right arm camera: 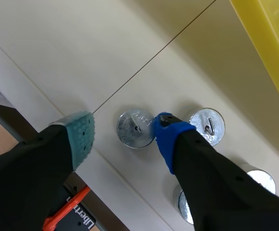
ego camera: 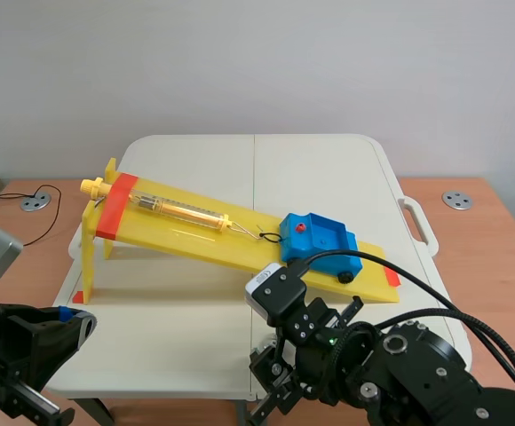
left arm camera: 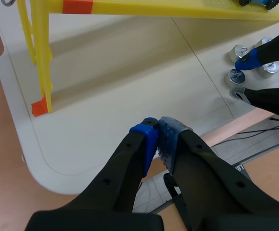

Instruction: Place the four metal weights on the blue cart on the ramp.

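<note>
Right claw (right arm camera: 124, 124) stands partly open over the tabletop (right arm camera: 82, 57), its fingers straddling one metal weight (right arm camera: 135, 128). Its blue pad sits between that weight and a second weight (right arm camera: 207, 126). A third weight (right arm camera: 263, 179) and a fourth weight (right arm camera: 183, 209) lie just beside, partly hidden by that finger. Left claw (left arm camera: 157, 126) is closed on nothing near the tabletop edge. The blue cart (ego camera: 320, 240) rests at the low end of the yellow ramp (ego camera: 195, 222).
</note>
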